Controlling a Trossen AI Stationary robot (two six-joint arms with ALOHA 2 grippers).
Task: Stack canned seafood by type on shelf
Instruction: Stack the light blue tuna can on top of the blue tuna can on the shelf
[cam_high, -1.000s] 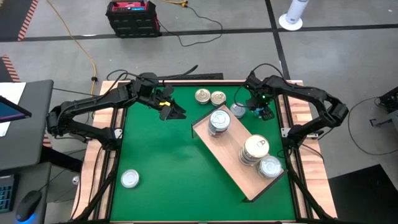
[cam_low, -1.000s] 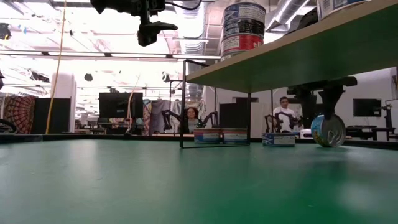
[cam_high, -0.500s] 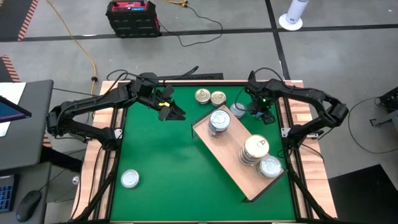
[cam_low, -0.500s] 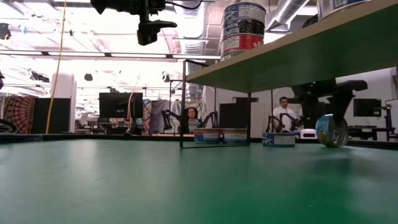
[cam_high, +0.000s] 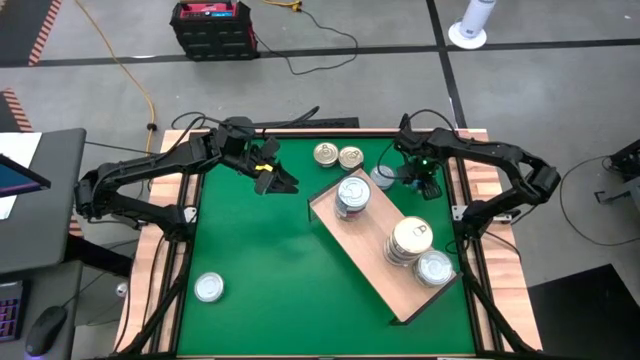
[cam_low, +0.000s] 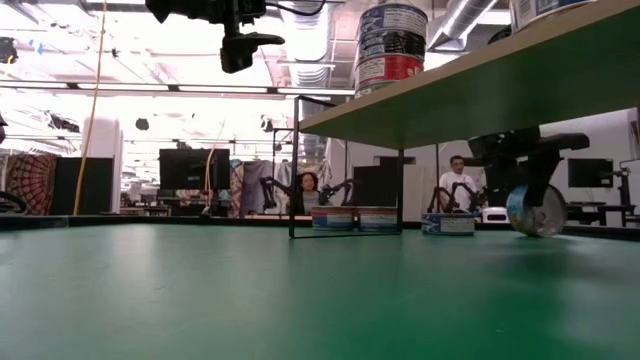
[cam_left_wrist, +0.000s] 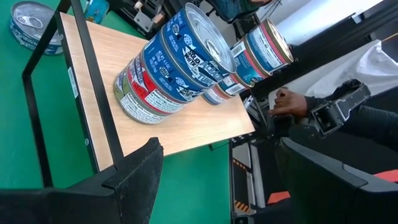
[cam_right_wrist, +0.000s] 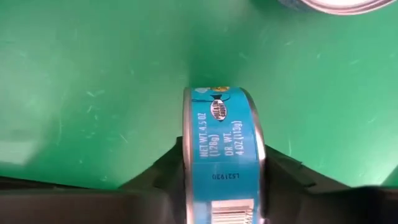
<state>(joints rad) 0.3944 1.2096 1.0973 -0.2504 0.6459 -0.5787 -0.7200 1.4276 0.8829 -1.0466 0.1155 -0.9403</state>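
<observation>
My right gripper (cam_high: 424, 182) points down at the mat's far right, shut on a blue-labelled can (cam_right_wrist: 224, 137) that stands on edge. In the low view this can (cam_low: 537, 210) shows beneath the shelf's underside (cam_low: 480, 95). The shelf (cam_high: 375, 265), a light-wood board, lies slantwise and carries two can stacks (cam_high: 352, 195) (cam_high: 410, 240) and a single can (cam_high: 435, 268). Loose cans rest flat on the green mat: two (cam_high: 337, 156) at the far edge, one (cam_high: 383, 177) beside my right gripper, one (cam_high: 208, 288) near left. My left gripper (cam_high: 275, 178) hangs open above the mat, empty. My right gripper pinches the can between its two fingers (cam_right_wrist: 158, 168), one on each flat face (cam_right_wrist: 186, 155). The fingers come from above, pointing down. The can stands upright on its rim; its lower rim (cam_low: 537, 233) is at the mat, and I cannot tell whether it is lifted.
Wood-slat rims (cam_high: 485, 190) border the green mat (cam_high: 270, 250), whose middle and left hold only the one can. A thin black frame (cam_low: 296, 165) stands at the shelf's end. Beyond the table are a screen, cables and people (cam_low: 455, 180).
My right gripper has sunk a little over the can standing on edge, and its fingers have drawn in onto the can's two faces. The can has shifted slightly sideways along the mat and stays on its rim.
</observation>
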